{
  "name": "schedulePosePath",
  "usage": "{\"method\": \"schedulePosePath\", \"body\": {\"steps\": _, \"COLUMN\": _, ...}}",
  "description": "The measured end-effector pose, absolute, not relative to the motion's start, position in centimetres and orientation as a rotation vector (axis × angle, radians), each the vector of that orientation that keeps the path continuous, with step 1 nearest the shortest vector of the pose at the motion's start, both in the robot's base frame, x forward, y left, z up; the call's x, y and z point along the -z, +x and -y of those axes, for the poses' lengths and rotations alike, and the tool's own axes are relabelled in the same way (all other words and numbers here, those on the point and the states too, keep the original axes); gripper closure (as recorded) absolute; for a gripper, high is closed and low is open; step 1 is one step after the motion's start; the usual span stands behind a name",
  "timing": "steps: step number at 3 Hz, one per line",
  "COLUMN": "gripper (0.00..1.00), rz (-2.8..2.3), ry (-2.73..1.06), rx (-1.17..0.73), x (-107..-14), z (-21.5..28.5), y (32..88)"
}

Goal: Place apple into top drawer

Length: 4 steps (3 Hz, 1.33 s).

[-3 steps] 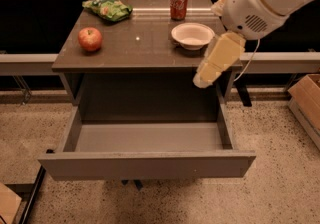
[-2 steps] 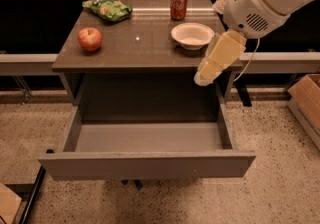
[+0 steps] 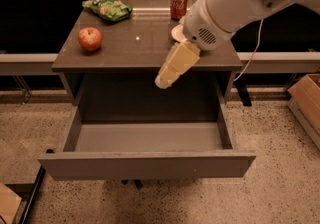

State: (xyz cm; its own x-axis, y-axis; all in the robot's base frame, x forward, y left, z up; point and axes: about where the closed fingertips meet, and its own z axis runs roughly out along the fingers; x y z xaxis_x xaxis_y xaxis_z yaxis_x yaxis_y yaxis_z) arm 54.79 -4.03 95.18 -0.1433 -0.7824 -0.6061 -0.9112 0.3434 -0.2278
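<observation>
Speckled flooring (image 3: 280,168) is seen around a dark grey cabinet, whose flat top (image 3: 135,50) carries 4 items. The apple (image 3: 90,38) is set upright near the left front corner of that top, untouched and well apart from the gripper. A green snack bag (image 3: 108,8) is placed behind the apple, a red soda can (image 3: 178,2) is stood at the back edge, and a white bowl (image 3: 177,32) is partly hidden by the white arm (image 3: 235,3). The gripper (image 3: 162,82) is hung over the front edge of the top, right of centre, tilted down and to the left above the top drawer (image 3: 145,164). It is fully open; the apple is not held by it. The top drawer is extended fully, its smooth grey floor exposed. 1 cardboard box (image 3: 307,100) is seen at the right edge.
</observation>
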Motion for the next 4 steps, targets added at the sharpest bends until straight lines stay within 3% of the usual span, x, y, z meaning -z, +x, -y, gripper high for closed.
{"method": "schedulePosePath", "body": {"steps": 4, "gripper": 0.0, "rz": -1.844, "ry": -1.27, "rx": -0.582, "x": -87.1, "z": -10.1, "y": 72.2}}
